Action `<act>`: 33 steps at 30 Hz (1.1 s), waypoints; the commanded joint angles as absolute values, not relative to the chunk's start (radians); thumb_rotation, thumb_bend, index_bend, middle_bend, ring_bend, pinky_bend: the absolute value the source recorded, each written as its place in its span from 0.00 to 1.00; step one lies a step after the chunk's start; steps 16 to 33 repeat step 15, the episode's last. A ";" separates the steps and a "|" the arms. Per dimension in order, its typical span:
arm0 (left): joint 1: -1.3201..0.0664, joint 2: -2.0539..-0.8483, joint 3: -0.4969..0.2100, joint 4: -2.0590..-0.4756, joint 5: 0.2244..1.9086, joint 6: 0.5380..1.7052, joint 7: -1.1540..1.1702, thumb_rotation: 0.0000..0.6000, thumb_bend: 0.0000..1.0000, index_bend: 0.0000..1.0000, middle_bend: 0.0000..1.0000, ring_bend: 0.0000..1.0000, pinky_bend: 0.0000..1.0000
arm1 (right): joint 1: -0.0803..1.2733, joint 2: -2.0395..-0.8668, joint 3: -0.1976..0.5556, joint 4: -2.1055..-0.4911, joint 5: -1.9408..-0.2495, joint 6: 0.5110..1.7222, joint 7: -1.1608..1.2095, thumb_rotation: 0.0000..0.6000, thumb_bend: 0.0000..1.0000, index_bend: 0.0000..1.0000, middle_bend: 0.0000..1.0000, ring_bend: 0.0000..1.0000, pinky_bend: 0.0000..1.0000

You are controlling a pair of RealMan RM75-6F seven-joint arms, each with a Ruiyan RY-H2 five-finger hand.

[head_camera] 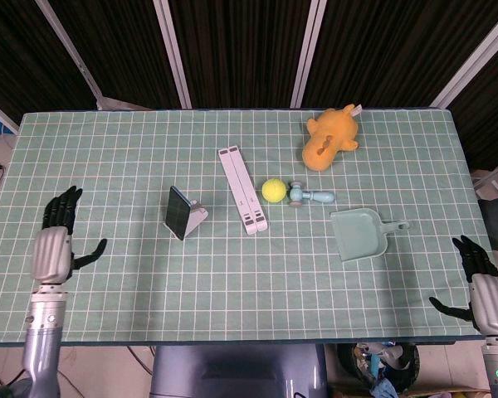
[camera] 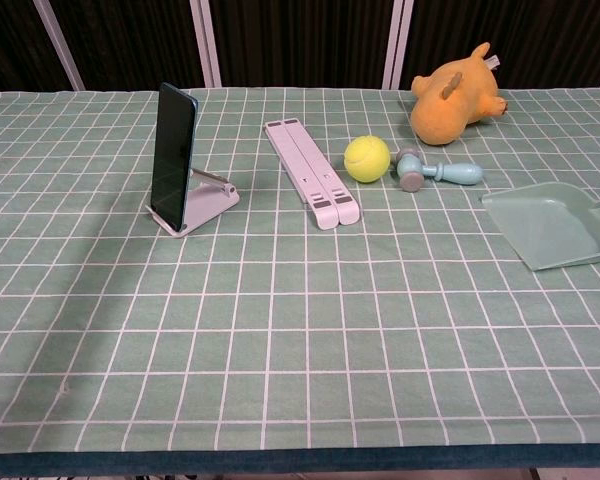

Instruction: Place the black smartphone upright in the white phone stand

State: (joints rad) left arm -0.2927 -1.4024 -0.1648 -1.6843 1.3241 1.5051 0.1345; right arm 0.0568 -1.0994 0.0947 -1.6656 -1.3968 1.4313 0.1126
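1. The black smartphone (camera: 173,157) stands upright in the white phone stand (camera: 202,204) on the tabletop (camera: 300,320), left of centre.
2. The left robot hand (head_camera: 56,240) sits well apart from the phone near the left edge, fingers spread, holding nothing.
3. The right robot hand (head_camera: 480,280) rests off the front right corner (head view only), likewise spread and unloaded.
4. No legible branding or writing on phone or stand.

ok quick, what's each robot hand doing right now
Left robot hand: open, fingers spread, holding nothing, at the table's left edge.
Right robot hand: open, fingers apart, holding nothing, at the right front corner.
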 commanded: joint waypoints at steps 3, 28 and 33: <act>-0.205 -1.257 -0.060 -1.694 1.380 1.535 0.226 1.00 0.14 0.00 0.00 0.00 0.00 | 0.058 -1.101 0.093 -1.662 -1.397 1.434 0.072 1.00 0.09 0.00 0.00 0.00 0.20; -0.135 -1.208 -0.015 -1.664 1.393 1.547 0.176 1.00 0.12 0.00 0.00 0.00 0.00 | 0.050 -1.103 0.091 -1.665 -1.398 1.453 0.030 1.00 0.07 0.00 0.00 0.00 0.20; -0.135 -1.208 -0.015 -1.664 1.393 1.547 0.176 1.00 0.12 0.00 0.00 0.00 0.00 | 0.050 -1.103 0.091 -1.665 -1.398 1.453 0.030 1.00 0.07 0.00 0.00 0.00 0.20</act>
